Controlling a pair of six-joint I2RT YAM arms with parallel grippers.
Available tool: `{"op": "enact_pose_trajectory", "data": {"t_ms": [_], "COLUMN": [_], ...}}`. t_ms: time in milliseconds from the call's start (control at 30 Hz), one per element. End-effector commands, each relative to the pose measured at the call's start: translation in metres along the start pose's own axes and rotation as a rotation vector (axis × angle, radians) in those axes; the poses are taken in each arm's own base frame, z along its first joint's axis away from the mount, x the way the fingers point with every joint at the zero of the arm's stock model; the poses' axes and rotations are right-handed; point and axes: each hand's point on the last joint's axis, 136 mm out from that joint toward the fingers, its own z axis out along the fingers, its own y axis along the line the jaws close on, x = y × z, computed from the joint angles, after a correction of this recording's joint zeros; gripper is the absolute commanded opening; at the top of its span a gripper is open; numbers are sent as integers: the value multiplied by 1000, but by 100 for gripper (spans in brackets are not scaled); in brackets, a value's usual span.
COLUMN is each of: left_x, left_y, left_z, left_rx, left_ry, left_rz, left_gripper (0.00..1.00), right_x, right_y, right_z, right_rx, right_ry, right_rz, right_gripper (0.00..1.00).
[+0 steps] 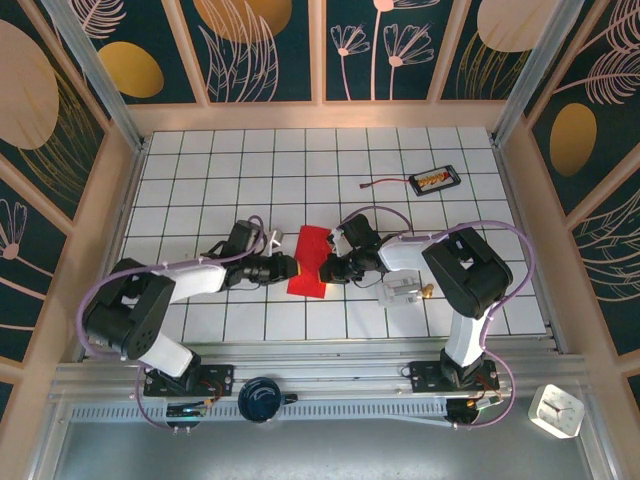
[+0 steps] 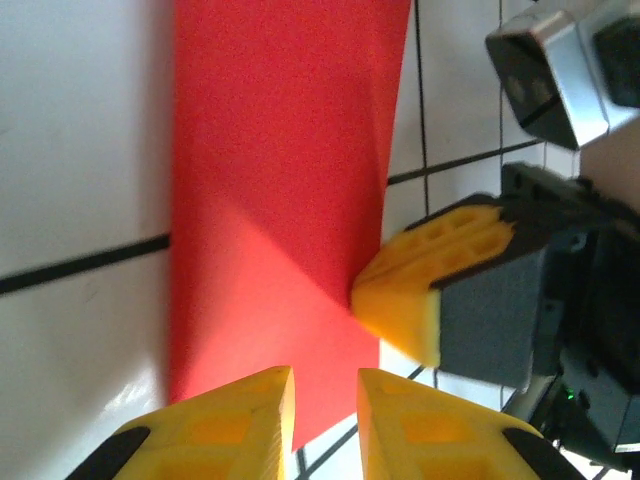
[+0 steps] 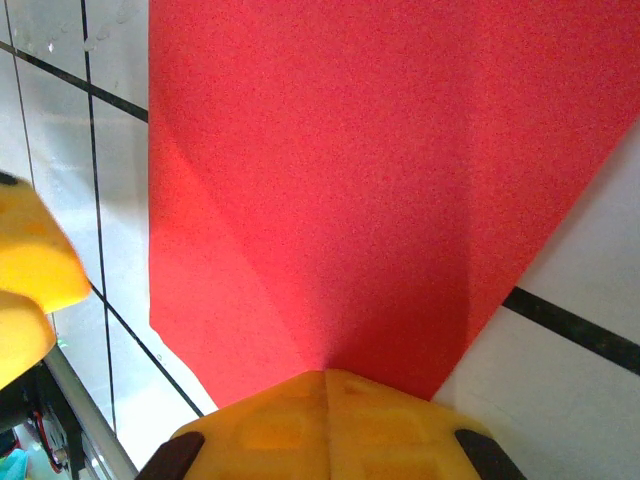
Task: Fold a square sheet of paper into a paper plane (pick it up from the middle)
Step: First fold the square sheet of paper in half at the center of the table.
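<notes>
Top overhead; wrist views close, sharing paper [image 3: 380,180].

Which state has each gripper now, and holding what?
Left gripper: slightly open over the red paper, not gripping.
Right gripper: closed on the red paper.

Bright, even light on the white tabletop [image 1: 200,160]; wrist views look soft, a diagonal shadow crossing the red paper [image 2: 280,200].

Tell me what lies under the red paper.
The white tiled table with black grid lines shows all around the paper and passes beneath its edges. The right gripper pinches one edge. Anything lying under the sheet itself is covered.
</notes>
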Motion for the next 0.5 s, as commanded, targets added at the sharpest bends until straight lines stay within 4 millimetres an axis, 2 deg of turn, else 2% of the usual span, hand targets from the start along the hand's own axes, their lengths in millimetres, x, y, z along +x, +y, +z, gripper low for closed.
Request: {"op": "enact_pose_trajectory", "data": {"t_ms": [0,167,300,400,467], "left_x": [-10,-15,-18,-15,-7], "left_y": [-5,7,23,30,41], "left_z": [10,19,15,14,20], "left_rx": [38,7,-24,-38,-55], "left_ry": [12,20,-2,-3,29], "left_rz": [-4,-4,-33,-44,-67], "left_gripper": [21,18,15,14,13], "right_x": [52,53,54,54,53], "right_y": [-92,-92,-93,-93,-93], "right_z": [11,10,10,10,11], "right_rx": [329,329,330,329,328], "right_ry": [120,115,115,117,116], "right_rz": [109,112,117,115,114], "right_gripper": [7,7,7,7,7]}}
